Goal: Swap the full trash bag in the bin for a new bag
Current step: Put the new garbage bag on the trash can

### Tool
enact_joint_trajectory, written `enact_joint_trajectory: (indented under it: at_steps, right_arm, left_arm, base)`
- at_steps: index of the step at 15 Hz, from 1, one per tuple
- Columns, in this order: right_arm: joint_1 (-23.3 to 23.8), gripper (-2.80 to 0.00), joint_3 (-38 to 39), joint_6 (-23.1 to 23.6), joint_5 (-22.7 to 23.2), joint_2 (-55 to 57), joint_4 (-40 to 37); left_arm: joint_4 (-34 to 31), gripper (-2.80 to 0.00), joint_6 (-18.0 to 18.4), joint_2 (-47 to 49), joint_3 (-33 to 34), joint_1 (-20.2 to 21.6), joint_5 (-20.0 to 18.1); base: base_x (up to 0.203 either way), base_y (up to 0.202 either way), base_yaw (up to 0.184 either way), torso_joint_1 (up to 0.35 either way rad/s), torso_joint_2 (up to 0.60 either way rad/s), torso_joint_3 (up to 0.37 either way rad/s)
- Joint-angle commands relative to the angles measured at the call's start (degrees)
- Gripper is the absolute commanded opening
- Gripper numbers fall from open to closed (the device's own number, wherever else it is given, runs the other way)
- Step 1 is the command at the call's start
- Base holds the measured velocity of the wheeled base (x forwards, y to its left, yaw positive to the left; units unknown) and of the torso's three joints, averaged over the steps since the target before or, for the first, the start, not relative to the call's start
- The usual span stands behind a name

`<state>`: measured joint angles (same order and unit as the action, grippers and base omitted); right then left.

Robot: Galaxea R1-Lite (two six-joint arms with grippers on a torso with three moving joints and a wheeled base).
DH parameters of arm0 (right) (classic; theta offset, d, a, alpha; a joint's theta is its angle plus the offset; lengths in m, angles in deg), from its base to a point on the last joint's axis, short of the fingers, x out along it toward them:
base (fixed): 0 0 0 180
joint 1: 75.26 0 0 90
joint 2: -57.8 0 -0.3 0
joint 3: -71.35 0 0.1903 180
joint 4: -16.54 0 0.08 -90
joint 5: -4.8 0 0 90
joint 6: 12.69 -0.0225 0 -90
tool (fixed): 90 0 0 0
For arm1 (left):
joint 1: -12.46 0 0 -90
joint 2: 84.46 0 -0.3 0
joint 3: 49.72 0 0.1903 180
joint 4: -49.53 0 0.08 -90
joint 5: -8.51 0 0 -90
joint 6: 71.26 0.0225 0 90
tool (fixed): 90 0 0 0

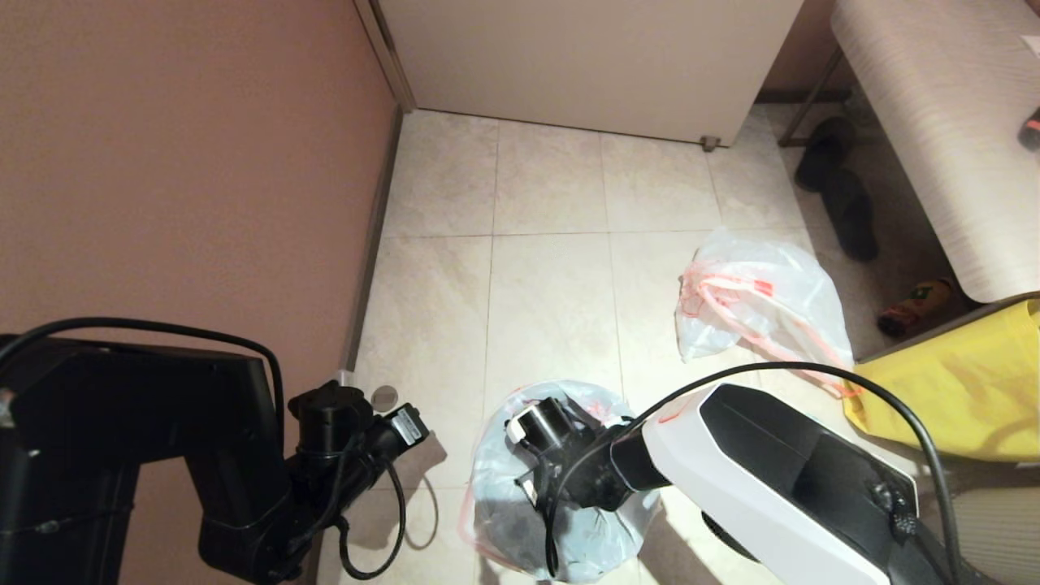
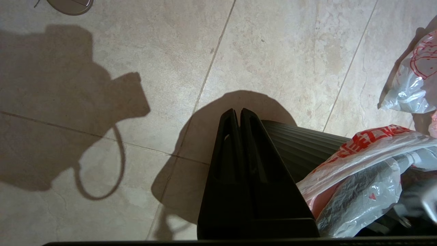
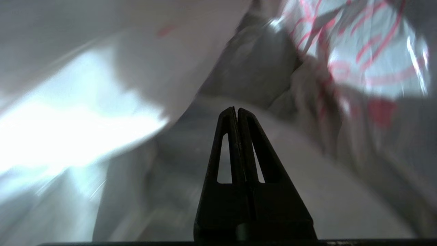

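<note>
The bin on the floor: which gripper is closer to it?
Right. The right gripper is down inside the bag-lined bin; the left gripper is beside it, over the floor.

open tiles (image 1: pixel 552 187) beyond the bin (image 1: pixel 561 487).

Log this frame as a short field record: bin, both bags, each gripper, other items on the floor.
bin: dark ribbed wall, near the robot on the tiled floor, lined with the new bag
new bag: thin white plastic, red print, draped over the bin's mouth
full trash bag: out of the bin, lying on the floor farther off, to the right
right gripper: shut, reaching down inside the new bag
left gripper: shut, holding nothing, just outside the bin
other: yellow fabric bag, dark slippers
</note>
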<state>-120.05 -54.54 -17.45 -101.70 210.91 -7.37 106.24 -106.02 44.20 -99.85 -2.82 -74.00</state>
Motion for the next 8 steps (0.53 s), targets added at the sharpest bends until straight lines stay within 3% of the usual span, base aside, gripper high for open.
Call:
enact_joint_trajectory:
  at_steps: [1, 3, 6, 8]
  right_arm:
    - [1.1, -2.80, -4.6, 0.9, -0.7, 5.8, -0.3]
    - [3.2, -2.80, -6.8, 2.1, -1.1, 7.5, -1.7]
    - [5.8, -2.80, -10.8, 3.7, 3.7, 9.2, -8.8]
    - [6.9, -2.80, -10.9, 7.4, 4.7, 11.8, -9.3]
  left_arm:
    - [0.4, -2.80, -0.2, 0.2, 0.0, 0.0, 0.1]
    - [0.5, -2.80, -0.1, -0.1, 0.3, -0.4, 0.1]
    - [0.7, -2.80, -0.2, -0.2, 0.5, -0.4, 0.1]
    - [0.7, -2.80, -0.2, 0.0, 0.4, -0.4, 0.1]
  base:
    - [0.000, 0.000, 0.000, 0.000, 0.00, 0.000]
    - [0.000, 0.000, 0.000, 0.000, 0.00, 0.000]
    - [0.000, 0.000, 0.000, 0.000, 0.00, 0.000]
    - [0.000, 0.000, 0.000, 0.000, 0.00, 0.000]
